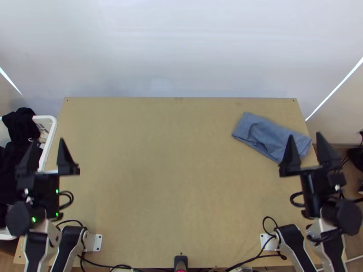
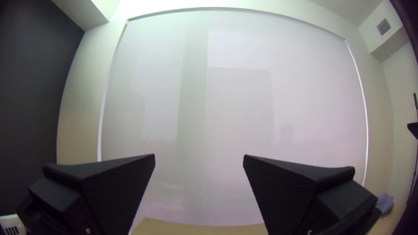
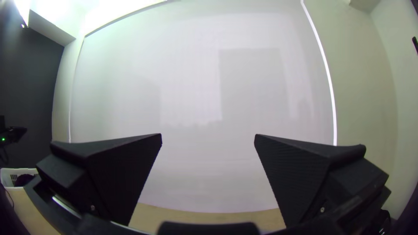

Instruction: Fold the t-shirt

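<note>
The left claw (image 1: 48, 140) and right claw (image 1: 305, 134) are spread wide, gripping nothing, their arms raised with fingertips aimed toward the table's (image 1: 159, 181) far side. By the far right corner lies the folded blue-grey t-shirt (image 1: 267, 131), its long axis slanting nearer toward the right edge, which one end reaches; tabletop stretches from its other end toward the left edge.
</note>
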`<action>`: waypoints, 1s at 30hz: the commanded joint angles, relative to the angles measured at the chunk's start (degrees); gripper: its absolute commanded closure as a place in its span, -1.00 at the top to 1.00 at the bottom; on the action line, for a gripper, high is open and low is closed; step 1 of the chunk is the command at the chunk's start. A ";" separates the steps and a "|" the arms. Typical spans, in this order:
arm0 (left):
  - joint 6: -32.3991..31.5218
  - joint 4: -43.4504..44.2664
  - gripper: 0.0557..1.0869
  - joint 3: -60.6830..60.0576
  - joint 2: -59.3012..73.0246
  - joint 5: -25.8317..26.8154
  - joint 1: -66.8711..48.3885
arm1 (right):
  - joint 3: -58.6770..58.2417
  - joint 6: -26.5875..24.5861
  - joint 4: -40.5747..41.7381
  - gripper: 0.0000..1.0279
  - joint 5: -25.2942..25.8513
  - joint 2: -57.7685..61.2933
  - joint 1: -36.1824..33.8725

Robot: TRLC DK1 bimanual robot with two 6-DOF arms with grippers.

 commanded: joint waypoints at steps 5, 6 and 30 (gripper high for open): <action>3.40 3.30 0.91 -16.35 -14.15 -0.95 2.62 | -20.39 -1.49 5.14 0.92 0.05 -16.87 6.62; 2.96 3.30 0.91 -17.49 -14.15 -0.87 2.62 | -22.41 -1.58 4.97 0.92 0.05 -19.07 7.32; 2.08 -13.23 0.91 -23.11 -14.07 0.72 4.64 | -26.98 3.43 -14.72 0.92 2.07 -19.42 3.46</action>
